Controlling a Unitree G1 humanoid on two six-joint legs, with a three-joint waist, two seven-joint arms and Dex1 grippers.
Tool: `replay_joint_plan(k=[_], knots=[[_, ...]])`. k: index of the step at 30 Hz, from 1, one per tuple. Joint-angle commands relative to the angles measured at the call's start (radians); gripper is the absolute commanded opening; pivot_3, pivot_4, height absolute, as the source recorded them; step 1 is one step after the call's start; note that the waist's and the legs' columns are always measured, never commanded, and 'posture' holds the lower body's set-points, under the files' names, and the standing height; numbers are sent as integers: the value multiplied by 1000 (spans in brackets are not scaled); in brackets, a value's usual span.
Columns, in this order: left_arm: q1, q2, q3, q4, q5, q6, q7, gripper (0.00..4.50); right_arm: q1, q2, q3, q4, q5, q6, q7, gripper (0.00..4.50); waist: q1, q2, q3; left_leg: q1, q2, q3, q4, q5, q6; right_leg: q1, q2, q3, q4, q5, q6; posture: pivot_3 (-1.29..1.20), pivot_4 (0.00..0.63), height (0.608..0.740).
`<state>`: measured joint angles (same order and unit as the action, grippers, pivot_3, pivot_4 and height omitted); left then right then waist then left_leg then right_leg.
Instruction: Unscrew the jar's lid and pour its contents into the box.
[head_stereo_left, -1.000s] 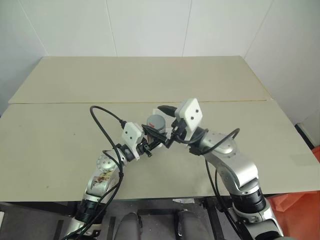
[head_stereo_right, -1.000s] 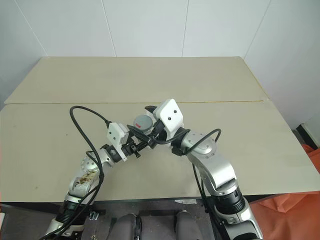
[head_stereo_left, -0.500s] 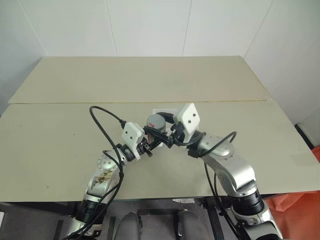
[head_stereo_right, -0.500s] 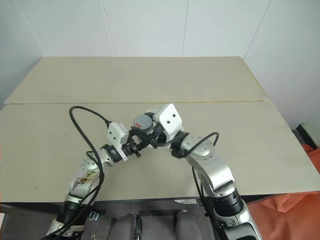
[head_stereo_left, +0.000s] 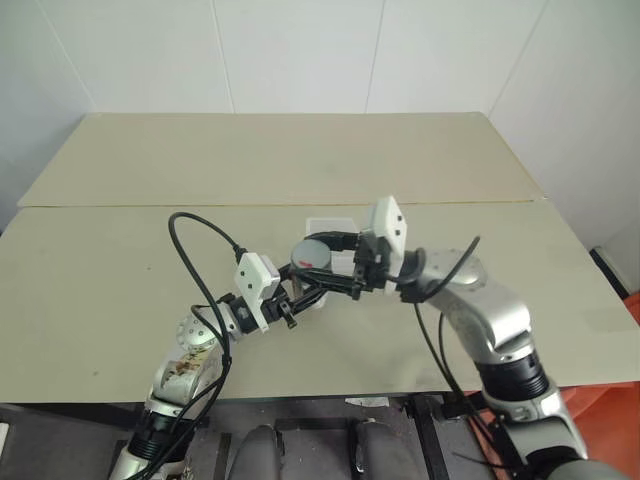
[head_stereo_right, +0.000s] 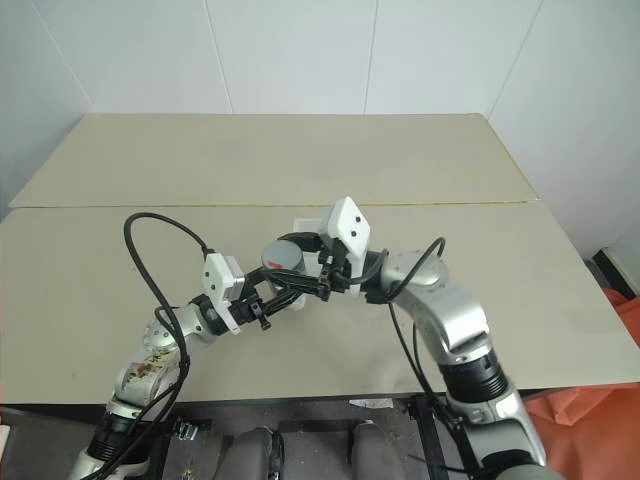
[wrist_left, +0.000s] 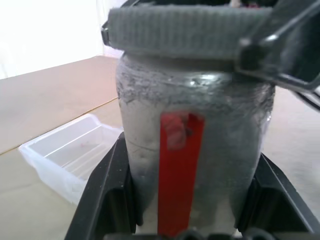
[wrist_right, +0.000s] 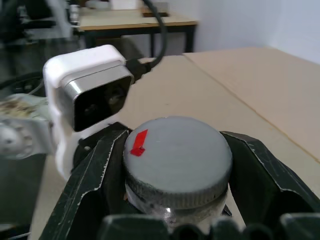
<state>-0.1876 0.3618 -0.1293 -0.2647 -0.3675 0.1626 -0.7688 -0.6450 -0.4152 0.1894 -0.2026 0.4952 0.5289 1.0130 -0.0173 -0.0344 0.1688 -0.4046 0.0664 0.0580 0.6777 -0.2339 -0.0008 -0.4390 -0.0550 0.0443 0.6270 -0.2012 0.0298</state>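
While the left claw (head_stereo_left: 300, 297) is clenched on the body of the jar (wrist_left: 192, 150), it holds the jar upright above the counter (head_stereo_left: 120, 270), clear of the surface. In the left wrist view both black fingers (wrist_left: 107, 185) press against the jar's sides, with the red label strip between them.

At the centre, the lid (wrist_right: 177, 159) is on the jar's mouth. Its ribbed rim sits flush against the glass shoulder, and the small red mark on top is visible. No gap between lid and jar can be seen, so the unscrewing step is judged not finished; how far the thread has been turned cannot be told.

To the right, the right claw (head_stereo_left: 335, 268) reaches in level from the side and grasps the lid, one finger on each side of the rim, as the right wrist view shows.

Just beyond the jar, the box (wrist_left: 75, 155) rests on the counter and appears empty. The contents cannot be made out through the jar wall.

Remaining, by judgement: free the lid, lift it away, tilt the jar over the box and pour.
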Motion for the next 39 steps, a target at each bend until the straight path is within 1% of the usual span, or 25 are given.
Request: replay_joint_plan(k=[1, 4, 7, 9, 13, 15, 17, 18, 20, 21, 23, 26, 28, 31, 34, 37, 38, 39], knots=[[-1, 14, -40, -75, -25, 13, -51, 1979, -110, -17, 5, 141, 46, -106, 264, 2778, 1, 0, 0, 0, 0, 0, 0, 0, 0, 0, 0, 0, 0, 0, 0, 0, 150, 740], [-8, 13, -51, -79, -25, 18, -53, 1979, -221, 4, 38, 329, 8, -187, 435, 2778, -2, 0, 0, 0, 0, 0, 0, 0, 0, 0, 0, 0, 0, 0, 0, 0, 150, 740], [-13, 8, -56, -75, -21, 17, -46, 1979, -321, 31, 56, 501, -20, -242, 570, 2778, -3, 0, 0, 0, 0, 0, 0, 0, 0, 0, 1, 0, 0, 1, -2, 0, 150, 740], [-14, 6, -57, -74, -18, 14, -45, 1979, -364, 33, 79, 573, -12, -278, 600, 2778, -1, 0, 0, 0, 1, 0, -1, 0, 0, 0, 1, 0, 0, 1, -2, 0, 150, 740], [-10, 3, -57, -79, -9, 10, -32, 1979, -417, 11, 142, 669, 14, -353, 601, 2778, 3, 0, 0, -1, 1, 0, -1, 0, 0, -1, 0, 0, 0, 1, -2, 0, 150, 740], [-6, 5, -57, -83, -6, 10, -26, 1979, -426, 26, 114, 729, -34, -439, 601, 2778, 4, 0, 0, -1, 0, 0, -1, 0, 0, -1, 0, 0, 0, 0, -2, 0, 150, 740], [3, 4, -53, -88, -5, 9, -17, 1979, -433, 6, 113, 746, -14, -456, 601, 3481, 5, 0, 0, -1, 0, 0, -1, 0, 0, -1, 0, -1, -1, 1, -2, 0, 150, 740], [8, 3, -50, -89, -6, 8, -13, 1979, -431, -12, 108, 733, 14, -445, 601, 3708, 5, 0, 0, -1, 0, 0, -1, 0, 0, -1, 0, -1, -1, 1, -2, 0, 150, 740], [15, 0, -45, -90, -5, 8, -6, 1979, -424, -36, 96, 710, 53, -433, 601, 4370, 7, 0, 0, -1, 0, 0, -1, 0, 0, -1, 0, -1, -1, 1, -2, 0, 150, 740], [18, 0, -40, -84, -4, 5, -7, 1979, -410, -58, 78, 677, 71, -416, 601, 4439, 7, 0, 0, -2, 0, 0, -1, 0, 0, -1, 0, -1, -1, 1, -2, 0, 150, 740], [23, 4, -31, -76, -3, 0, -8, 1979, -372, -86, 26, 609, 86, -399, 591, 4439, 6, 0, 0, -2, 0, 0, -1, 0, 0, -1, 0, -1, -1, 1, -2, 0, 150, 740], [18, 6, -23, -59, -3, -4, -11, 1979, -289, -139, -28, 458, 110, -342, 548, 4439, 6, 0, 0, -1, 0, 0, -1, 0, 0, -1, 0, -1, -1, 0, -2, 0, 150, 740], [8, 4, -20, -42, -2, -8, -16, 1979, -217, -174, -52, 331, 95, -305, 480, 4439, 8, 0, 0, -1, 0, 0, -1, 0, 0, -1, 0, -1, -1, 0, -2, 0, 150, 740], [-19, -5, -20, -8, 6, -16, -22, 1979, -103, -186, -99, 137, 96, -203, 297, 4439, 5, 0, 0, -1, 0, 0, -1, 0, 0, -1, 0, -1, 0, 0, -2, 0, 150, 740], [-46, -14, -21, 29, 16, -31, -26, 1979, 1, -153, -135, -54, 117, -87, 82, 4439, 1, 0, 0, 0, 0, 0, -1, 0, 0, -1, 0, 0, 1, 0, -2, 0, 150, 740], [-66, -24, -24, 55, 24, -43, -27, 1979, 81, -98, -138, -191, 78, -26, -112, 4439, 2, 0, 0, 0, 0, 0, -1, 0, 0, -1, 0, 0, 2, -1, -1, 0, 150, 740], [-71, -26, -24, 62, 25, -46, -28, 1979, 108, -81, -127, -227, 33, -46, -164, 4439, 2, 0, 0, 0, 0, 0, -1, 0, 0, -1, 1, 0, 2, -1, 0, 0, 150, 740], [-75, -27, -24, 70, 28, -49, -30, 1979, 126, -64, -132, -254, 45, -26, -203, 4439, 3, 0, 0, 0, 0, 0, -1, 0, 0, -1, 0, 0, 2, -1, 0, 0, 150, 740]])
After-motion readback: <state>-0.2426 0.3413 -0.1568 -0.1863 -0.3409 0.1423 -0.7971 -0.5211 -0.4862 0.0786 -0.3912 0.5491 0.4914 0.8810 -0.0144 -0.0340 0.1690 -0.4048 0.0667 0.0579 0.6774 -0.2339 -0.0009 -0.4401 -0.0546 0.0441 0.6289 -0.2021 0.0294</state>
